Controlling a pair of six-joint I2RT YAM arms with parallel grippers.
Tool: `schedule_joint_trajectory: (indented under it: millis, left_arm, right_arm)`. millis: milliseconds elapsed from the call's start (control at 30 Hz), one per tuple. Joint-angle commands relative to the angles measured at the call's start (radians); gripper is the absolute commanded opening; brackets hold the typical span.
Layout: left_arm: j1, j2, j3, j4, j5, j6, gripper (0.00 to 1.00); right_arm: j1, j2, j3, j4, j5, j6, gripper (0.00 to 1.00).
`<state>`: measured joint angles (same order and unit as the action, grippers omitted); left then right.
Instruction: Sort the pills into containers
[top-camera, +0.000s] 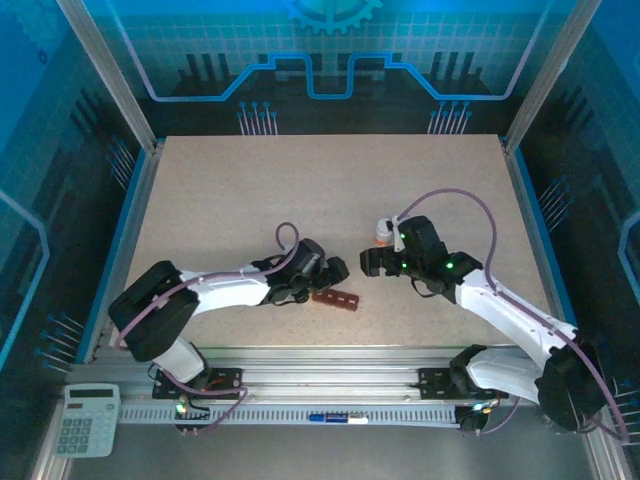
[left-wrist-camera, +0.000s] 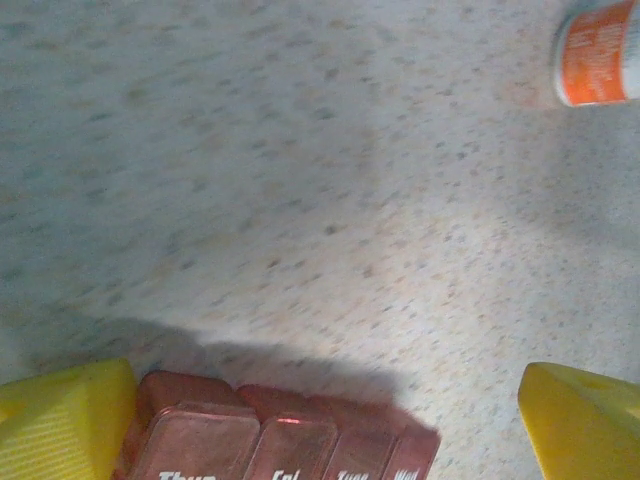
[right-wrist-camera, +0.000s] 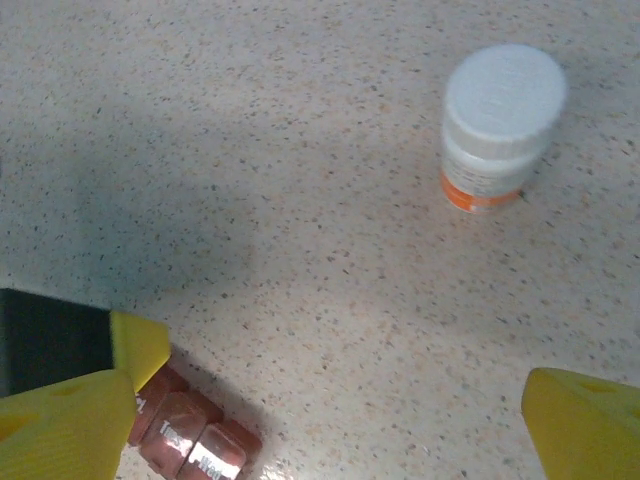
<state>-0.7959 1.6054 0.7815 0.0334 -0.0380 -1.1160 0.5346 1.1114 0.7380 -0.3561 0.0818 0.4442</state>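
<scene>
Four joined containers (top-camera: 336, 298) lie centre-near on the table (top-camera: 300, 180), long axis left-right, lids up. We note left gripper (left-wrist-camera: 322, 400) spread wide, one finger at the strip's end; right gripper (right-wrist-camera: 335, 400) apart, empty.

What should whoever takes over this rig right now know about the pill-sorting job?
The left hand is open, low over the table, with the dark reddish-brown plastic strip of four lidded compartments between its fingers, nearer one finger.
The right hand is open and holds nothing.
The small white plastic bottle with an orange band stands upright beyond the strip, cap on.
Done: nothing yet; the strip's lids look shut.
Left: open the bottle and lids, then sort the pills.
</scene>
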Motion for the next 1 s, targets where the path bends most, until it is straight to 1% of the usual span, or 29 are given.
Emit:
schedule_joint_trajectory:
  millis: [0, 67, 167, 367, 533, 700, 833, 967]
  left_arm:
    - [0.007, 0.057, 0.088, 0.046, 0.044, 0.068, 0.99]
    - [0.030, 0.079, 0.120, 0.042, 0.057, 0.085, 0.99]
    - [0.081, 0.073, 0.142, 0.021, 0.064, 0.123, 0.99]
    - [0.201, -0.014, 0.145, -0.080, 0.054, 0.272, 0.99]
    - [0.292, -0.108, 0.094, -0.125, 0.067, 0.365, 0.99]
    - [0.367, -0.197, 0.010, -0.125, 0.106, 0.380, 0.99]
    - [0.400, -0.256, -0.045, -0.129, 0.127, 0.381, 0.99]
    - [0.416, -0.298, -0.079, -0.132, 0.129, 0.379, 0.99]
  right_arm:
    - [-0.025, -0.052, -0.030, -0.060, -0.041, 0.019, 1.00]
    - [-0.027, -0.079, -0.048, -0.068, -0.045, 0.023, 1.00]
    - [-0.027, -0.111, -0.090, -0.064, -0.059, 0.045, 1.00]
    - [-0.007, -0.092, -0.165, 0.011, -0.150, 0.051, 0.98]
    - [0.087, 0.024, -0.141, 0.044, -0.159, 0.003, 0.93]
    - [0.194, 0.153, -0.086, 0.058, -0.105, -0.074, 0.89]
    - [0.236, 0.241, -0.043, 0.066, -0.064, -0.112, 0.87]
    - [0.258, 0.298, -0.014, 0.078, -0.066, -0.117, 0.86]
